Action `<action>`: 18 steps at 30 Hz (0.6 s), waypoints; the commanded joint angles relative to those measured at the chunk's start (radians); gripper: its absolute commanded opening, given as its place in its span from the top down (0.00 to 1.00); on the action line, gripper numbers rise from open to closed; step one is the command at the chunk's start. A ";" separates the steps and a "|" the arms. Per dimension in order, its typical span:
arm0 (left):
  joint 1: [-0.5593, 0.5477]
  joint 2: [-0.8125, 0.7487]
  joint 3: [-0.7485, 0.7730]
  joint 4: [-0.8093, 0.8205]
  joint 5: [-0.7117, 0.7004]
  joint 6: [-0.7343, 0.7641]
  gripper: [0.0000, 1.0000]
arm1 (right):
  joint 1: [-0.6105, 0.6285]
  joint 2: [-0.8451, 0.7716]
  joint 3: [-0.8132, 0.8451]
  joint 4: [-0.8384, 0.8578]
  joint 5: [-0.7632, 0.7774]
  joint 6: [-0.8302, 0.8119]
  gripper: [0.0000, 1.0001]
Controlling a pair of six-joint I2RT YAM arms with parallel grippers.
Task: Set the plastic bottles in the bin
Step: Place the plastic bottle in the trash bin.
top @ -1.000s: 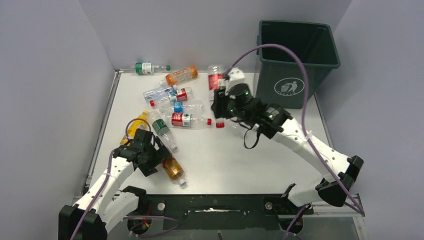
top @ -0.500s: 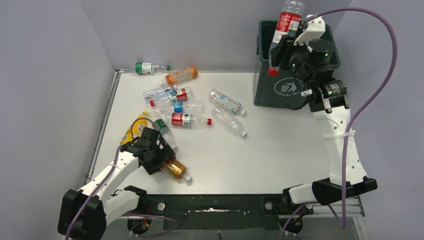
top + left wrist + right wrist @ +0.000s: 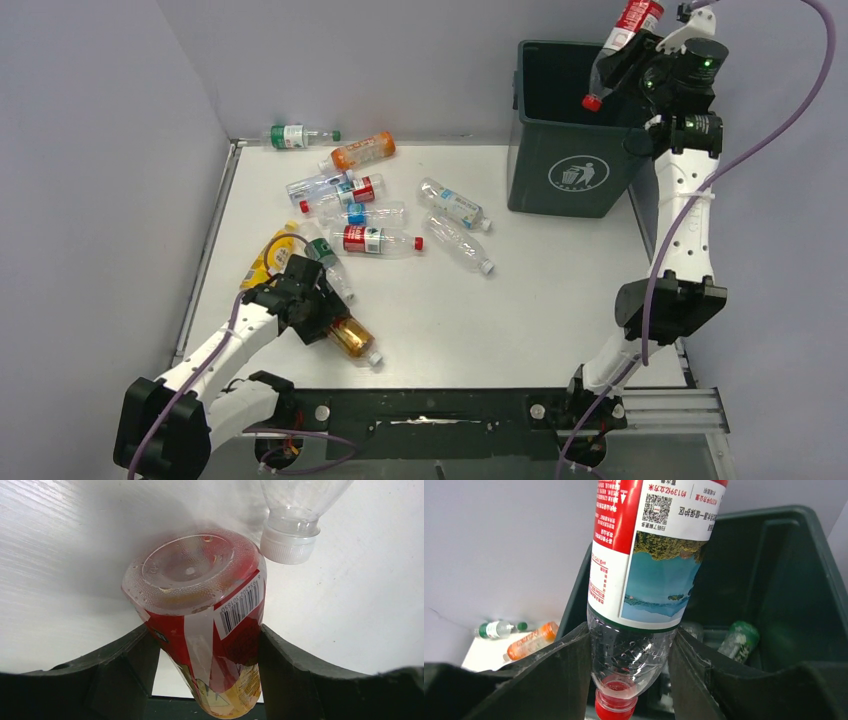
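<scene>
1. Bin (image 3: 578,175) — one.
2. Plastic bottles (image 3: 375,240) lying on the table (image 3: 540,300) — eleven, though the overlapping cluster leaves that count slightly unsure.
3. Of those eleven: one orange bottle (image 3: 362,151), one yellow bottle (image 3: 258,268), one amber bottle (image 3: 350,338), two with red labels, two with green labels, three with blue labels, and one plain clear.
4. Bottles up off the table: one red-labelled bottle (image 3: 620,45).
5. Bottles seen inside the bin: one green-labelled bottle (image 3: 739,640) for certain. A clear shape beside it is too dim to count.
6. Arms: two, with one gripper each, the left gripper (image 3: 205,647) and the right gripper (image 3: 631,647).
</scene>
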 commanded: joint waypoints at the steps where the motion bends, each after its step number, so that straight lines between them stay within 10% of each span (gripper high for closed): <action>1: -0.012 -0.024 0.049 0.014 0.005 -0.001 0.57 | -0.043 0.064 0.144 0.118 -0.129 0.089 0.49; 18: -0.032 -0.024 0.324 -0.044 0.048 0.026 0.59 | -0.081 0.205 0.214 0.065 -0.167 0.090 0.08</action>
